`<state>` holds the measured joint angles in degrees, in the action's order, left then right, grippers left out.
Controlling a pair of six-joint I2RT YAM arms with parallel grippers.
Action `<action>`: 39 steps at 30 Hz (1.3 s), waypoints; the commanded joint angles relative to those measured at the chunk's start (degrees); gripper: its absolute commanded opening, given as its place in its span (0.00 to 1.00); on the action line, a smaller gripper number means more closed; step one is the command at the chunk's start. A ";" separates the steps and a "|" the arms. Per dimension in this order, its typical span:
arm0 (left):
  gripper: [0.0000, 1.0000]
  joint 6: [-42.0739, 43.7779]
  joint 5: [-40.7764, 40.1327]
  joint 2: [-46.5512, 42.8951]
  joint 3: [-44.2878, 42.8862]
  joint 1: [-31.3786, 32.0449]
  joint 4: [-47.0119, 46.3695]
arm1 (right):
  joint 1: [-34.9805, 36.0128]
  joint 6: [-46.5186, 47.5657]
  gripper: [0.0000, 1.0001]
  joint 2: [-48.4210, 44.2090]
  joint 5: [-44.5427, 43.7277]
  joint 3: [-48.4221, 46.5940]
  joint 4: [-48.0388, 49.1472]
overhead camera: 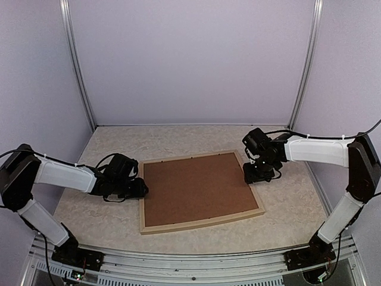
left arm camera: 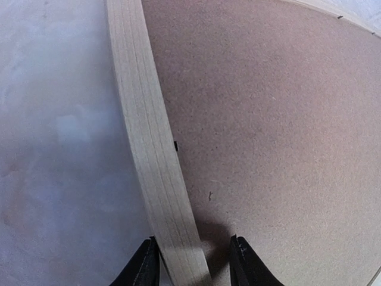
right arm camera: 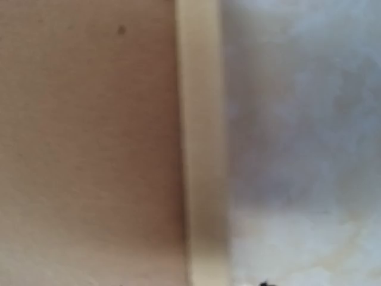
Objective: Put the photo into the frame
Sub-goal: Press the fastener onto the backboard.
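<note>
The pale wood frame (overhead camera: 202,223) lies flat on the table with a brown backing board (overhead camera: 196,187) filling it. The photo is hidden. My left gripper (overhead camera: 141,188) is at the frame's left rail. In the left wrist view that rail (left arm camera: 152,137) runs between the jaws of the left gripper (left arm camera: 193,244): the outer finger (left arm camera: 141,268) touches the wood, while the inner finger (left arm camera: 247,268) stands apart from it over the board (left arm camera: 268,119). My right gripper (overhead camera: 257,176) is low at the frame's right rail (right arm camera: 202,149). Its wrist view is blurred and its fingers barely show.
The marbled pale tabletop (overhead camera: 178,140) surrounds the frame on all sides. Plain lilac walls and metal posts (overhead camera: 77,65) close in the back and sides. The arm bases sit on a rail at the near edge (overhead camera: 190,268).
</note>
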<state>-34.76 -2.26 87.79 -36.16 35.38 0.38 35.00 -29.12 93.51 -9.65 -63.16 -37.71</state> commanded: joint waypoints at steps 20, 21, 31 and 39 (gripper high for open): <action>0.50 -0.41 -1.66 3.68 -5.47 6.99 4.69 | -3.80 3.16 0.49 0.29 -11.56 2.08 -9.37; 0.50 -0.40 -1.64 3.78 -5.64 6.99 4.78 | -3.80 3.38 0.49 0.67 -11.27 2.11 -9.04; 0.51 -0.15 -1.90 4.22 -5.91 6.98 5.14 | -3.80 3.81 0.48 2.38 -9.73 1.88 -7.62; 0.51 -0.22 -2.24 3.80 -5.38 6.92 5.24 | -3.40 3.99 0.48 4.37 -8.73 1.91 -6.22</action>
<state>-35.73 -3.75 91.11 -40.86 41.89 3.53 31.68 -25.30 96.64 -19.07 -61.39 -45.04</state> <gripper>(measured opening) 0.509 0.479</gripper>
